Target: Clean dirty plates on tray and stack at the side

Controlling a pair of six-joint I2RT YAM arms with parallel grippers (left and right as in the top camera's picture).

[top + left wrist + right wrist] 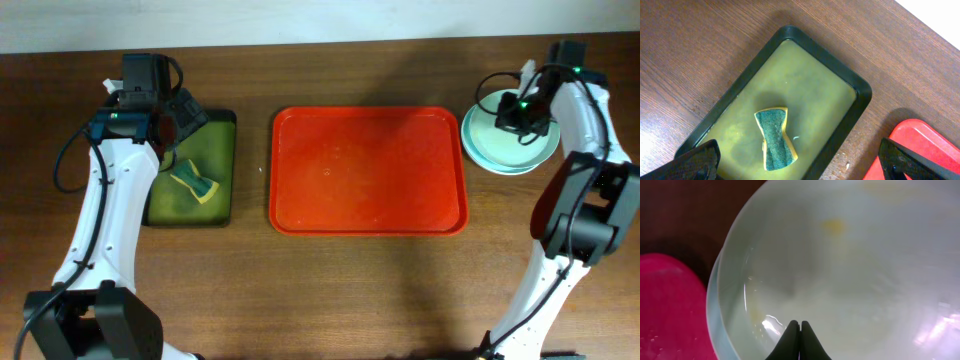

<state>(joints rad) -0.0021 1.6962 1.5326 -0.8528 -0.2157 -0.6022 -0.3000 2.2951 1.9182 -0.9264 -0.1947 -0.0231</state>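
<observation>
The red tray (370, 170) lies mid-table with no plates on it. The plates (495, 150) are stacked on the table just right of it. In the right wrist view the top plate (850, 270) is pale green with yellow smears, and a pale blue rim (714, 315) shows beneath it. The white plate cannot be made out. My right gripper (520, 110) is over the stack, its fingers (800, 325) shut together with nothing between them, just above the top plate. My left gripper (170, 125) is open and empty (800, 152) above the sponge.
A dark olive-green tray (215, 140) stands left of the red tray and holds a yellow-and-green sponge (195, 183). Both show in the left wrist view, the tray (815, 80) and the sponge (775, 137). The red tray's corner shows in both wrist views (910, 135) (670, 300).
</observation>
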